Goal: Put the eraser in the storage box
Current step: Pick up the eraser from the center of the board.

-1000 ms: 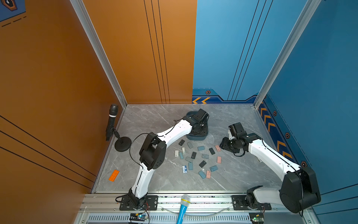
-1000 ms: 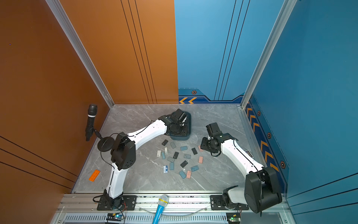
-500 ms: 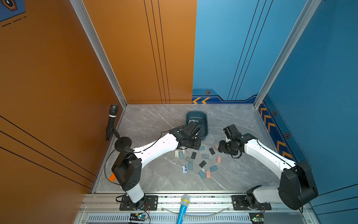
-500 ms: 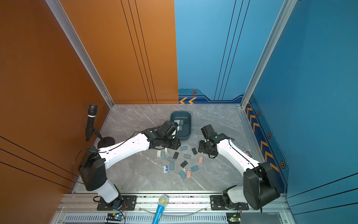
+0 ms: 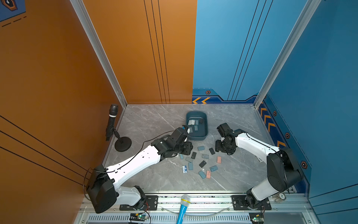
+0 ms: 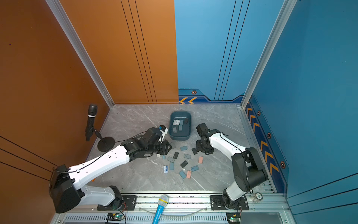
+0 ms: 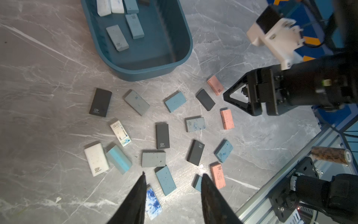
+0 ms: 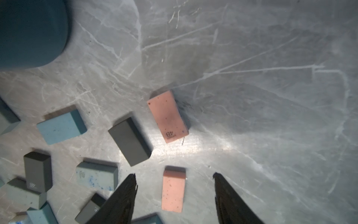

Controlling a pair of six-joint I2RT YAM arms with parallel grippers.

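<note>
Right fingers (image 8: 120,201) are spreading wider; left gripper (image 7: 173,174) is backing off the storage box (image 5: 197,137).
Both pairs are gaping, gripping nothing; the right gripper (image 8: 174,174) is hovering over a pink eraser (image 8: 173,191) on the table (image 8: 251,116), near the box.

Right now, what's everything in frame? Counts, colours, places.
storage box: one, dark teal, far middle of table
erasers in box: six seen, white, blue, grey, black, on its floor
loose erasers: about eighteen, blue, grey, black, pink, white, scattered on table nearer than box
table: one, grey marble, under everything
stand microphone: one, black, table's left edge
handheld microphone: one, blue, front rail
left claw: one, black, open, above loose erasers
right claw: one, black, open, above a pink eraser
</note>
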